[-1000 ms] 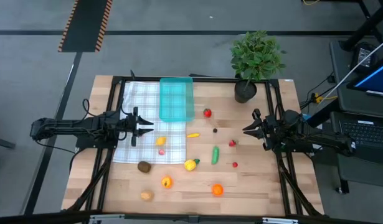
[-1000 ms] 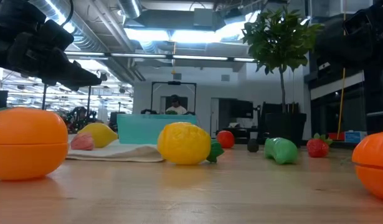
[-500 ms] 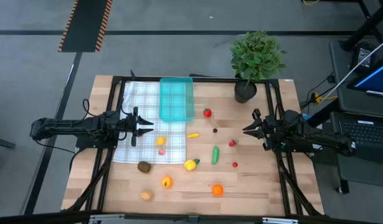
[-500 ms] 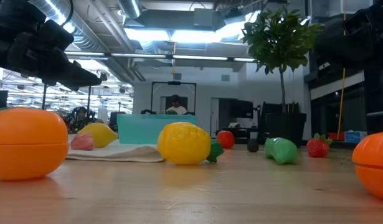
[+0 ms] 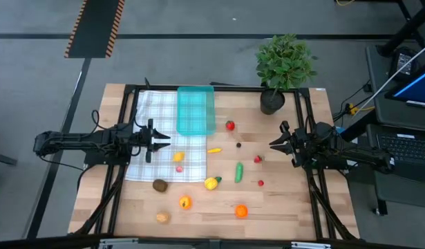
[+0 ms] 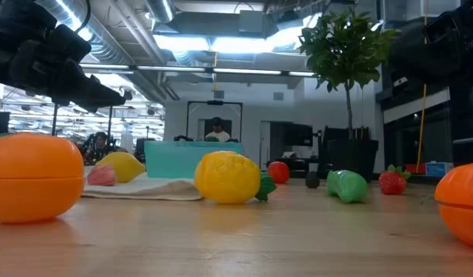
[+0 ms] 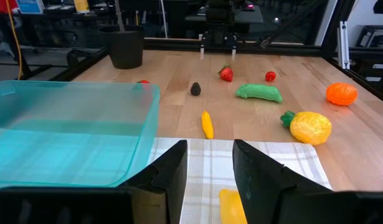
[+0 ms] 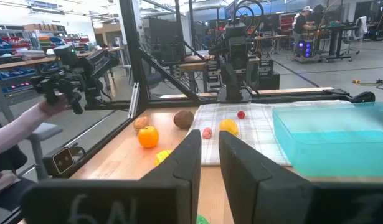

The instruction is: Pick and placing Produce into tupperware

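Both tools sit empty with fingers apart, the left tool (image 5: 159,141) at centre left over the checked cloth (image 5: 157,121), so lower it squarely onto the yellow piece (image 5: 178,157) just below-right, then carry it to the teal tupperware (image 5: 195,109) at upper centre.

text: "6N", faint | on: right gripper (image 8: 205,180) housing | other text: none

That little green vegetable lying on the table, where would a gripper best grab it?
Probably from above, across the narrow middle of the green piece. It lies flat on the bare wood, long and slim, with clear space on both long sides, so fingers closing across its short width should fit. The right gripper is nearer.
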